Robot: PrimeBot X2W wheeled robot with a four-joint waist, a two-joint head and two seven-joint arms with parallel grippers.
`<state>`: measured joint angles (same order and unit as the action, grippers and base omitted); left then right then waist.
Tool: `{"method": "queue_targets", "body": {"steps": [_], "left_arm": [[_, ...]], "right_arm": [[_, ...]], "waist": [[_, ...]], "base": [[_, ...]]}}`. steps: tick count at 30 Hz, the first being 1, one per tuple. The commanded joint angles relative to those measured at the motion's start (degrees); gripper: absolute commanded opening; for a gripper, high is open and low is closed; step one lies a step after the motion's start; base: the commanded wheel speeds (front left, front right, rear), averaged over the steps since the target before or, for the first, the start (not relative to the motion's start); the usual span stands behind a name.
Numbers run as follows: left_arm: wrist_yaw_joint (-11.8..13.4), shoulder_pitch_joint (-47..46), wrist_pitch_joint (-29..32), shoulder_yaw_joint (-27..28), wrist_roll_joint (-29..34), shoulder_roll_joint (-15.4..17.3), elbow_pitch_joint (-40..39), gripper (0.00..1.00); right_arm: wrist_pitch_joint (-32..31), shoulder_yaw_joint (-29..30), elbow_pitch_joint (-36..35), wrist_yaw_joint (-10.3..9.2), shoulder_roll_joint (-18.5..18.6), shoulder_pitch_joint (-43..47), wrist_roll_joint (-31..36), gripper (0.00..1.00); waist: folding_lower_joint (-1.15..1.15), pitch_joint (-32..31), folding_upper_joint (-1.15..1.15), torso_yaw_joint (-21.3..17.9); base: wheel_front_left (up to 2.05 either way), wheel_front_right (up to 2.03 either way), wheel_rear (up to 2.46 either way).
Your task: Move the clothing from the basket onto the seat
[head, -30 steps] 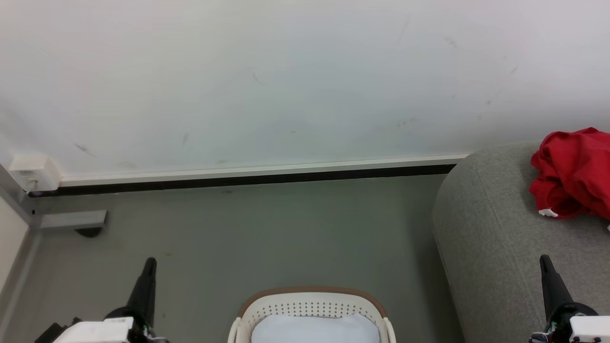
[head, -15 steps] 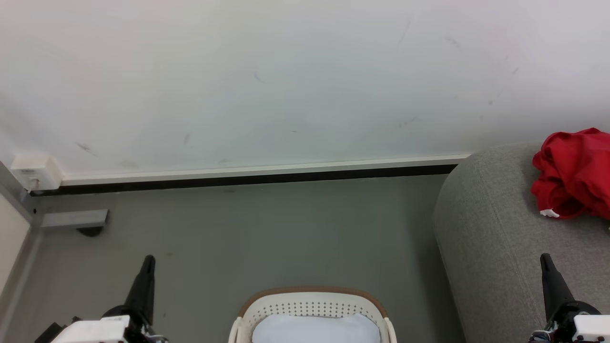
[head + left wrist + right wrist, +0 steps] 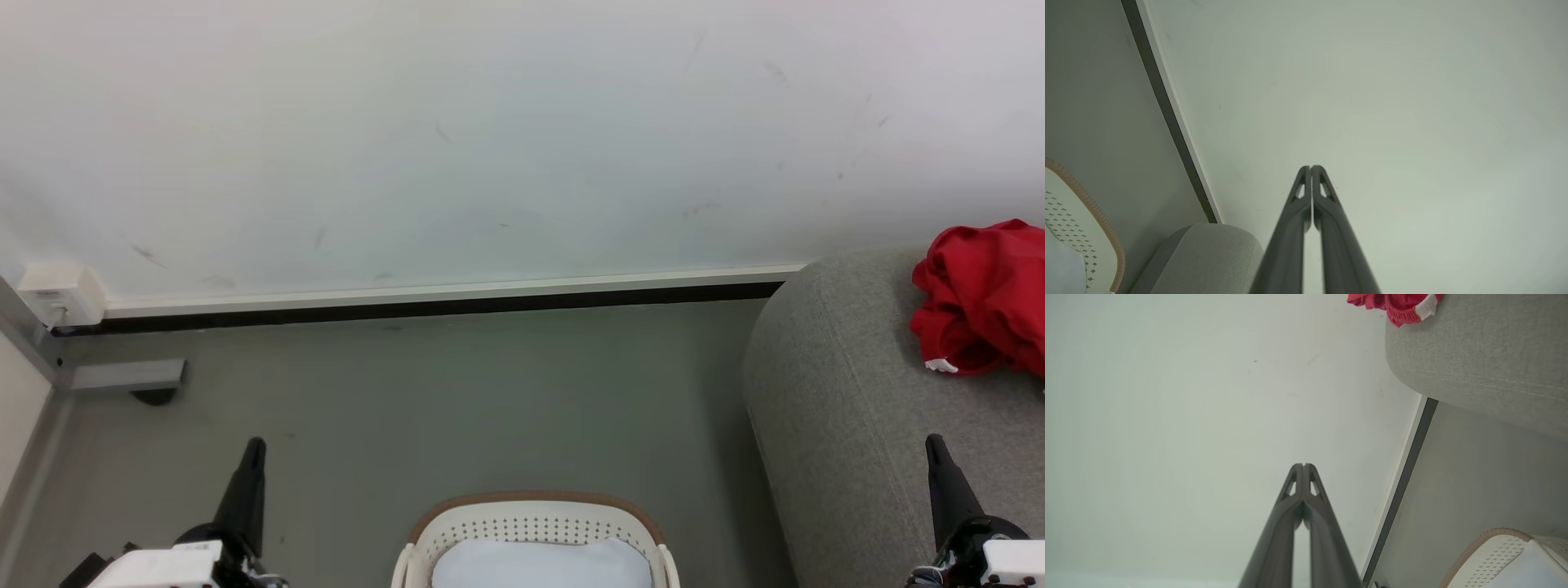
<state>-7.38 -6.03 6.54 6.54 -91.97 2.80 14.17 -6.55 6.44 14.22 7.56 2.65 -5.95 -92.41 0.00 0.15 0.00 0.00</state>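
The clothing [image 3: 980,298] lies bunched on the seat [image 3: 849,425], ahead and to the right, nearest the right gripper [image 3: 934,447]. The basket [image 3: 535,508] stands on the floor [image 3: 490,408] midway between that gripper and the left gripper [image 3: 255,447], close in, with something pale inside and no red visible. Both grippers are pinched closed and empty. Nothing seems to block a reach down.

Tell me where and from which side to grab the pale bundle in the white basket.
I'd pinch the pale bluish bundle at its raised top, straight down from above: the white holed plastic basket's walls close off its sides. The left pincer and right pincer are shut; open one first.
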Motion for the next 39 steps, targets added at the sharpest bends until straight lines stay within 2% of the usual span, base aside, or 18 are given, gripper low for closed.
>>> {"method": "queue_targets", "body": {"steps": [1, 39], "left_arm": [[-0.21, -0.53, 0.24, 0.15, -0.76, 0.11, -0.17, 0.00], [-0.20, -0.53, 0.22, 0.13, -0.78, 0.11, -0.18, 0.00]], "right_arm": [[-0.18, 0.23, -0.28, -0.14, 0.42, -0.67, 0.00, 0.00], [-0.18, 0.23, -0.28, -0.14, 0.42, -0.67, -0.01, 0.00]], "waist": [[0.00, 0.00, 0.00, 0.00], [0.00, 0.00, 0.00, 0.00]], "base": [[0.00, 0.00, 0.00], [0.00, 0.00, 0.00]]}}
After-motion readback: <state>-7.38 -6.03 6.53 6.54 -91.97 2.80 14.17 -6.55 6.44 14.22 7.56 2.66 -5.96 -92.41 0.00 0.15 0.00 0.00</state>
